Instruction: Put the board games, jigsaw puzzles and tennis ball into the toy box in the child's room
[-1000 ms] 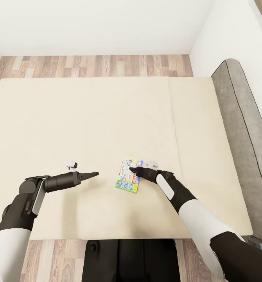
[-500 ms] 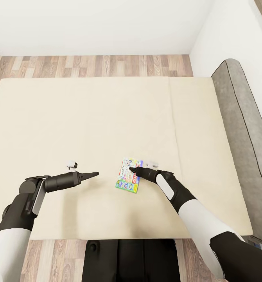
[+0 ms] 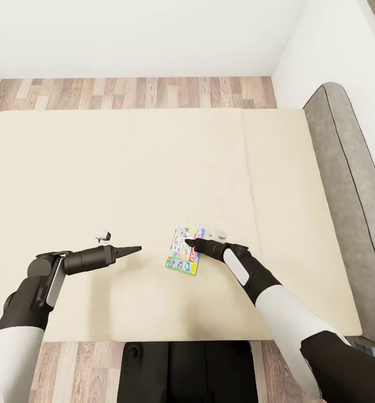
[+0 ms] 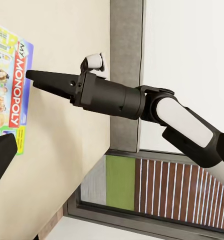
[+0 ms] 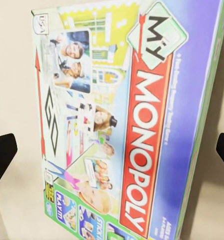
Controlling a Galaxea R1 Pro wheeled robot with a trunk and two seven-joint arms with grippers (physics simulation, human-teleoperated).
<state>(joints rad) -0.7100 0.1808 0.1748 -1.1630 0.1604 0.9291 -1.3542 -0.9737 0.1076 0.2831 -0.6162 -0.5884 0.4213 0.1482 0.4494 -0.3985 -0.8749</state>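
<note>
One of the board games (image 3: 183, 257), a flat box with a yellow, red and green "My Monopoly" cover, lies on the cream bed (image 3: 154, 168) near its front edge. My right gripper (image 3: 188, 243) hovers over the box's far end. It is open, and its black fingertips (image 5: 1, 152) stand wide apart at either side of the cover (image 5: 127, 125). My left gripper (image 3: 136, 249) is held level over bare mattress to the left of the box, apart from it, with one fingertip (image 4: 0, 157) showing beside the box (image 4: 11, 85); it holds nothing.
A grey padded headboard (image 3: 350, 184) runs along the bed's right side against the white wall. Wood-plank floor (image 3: 137, 92) lies beyond the far edge of the bed and at its near edge beside my base (image 3: 182, 372).
</note>
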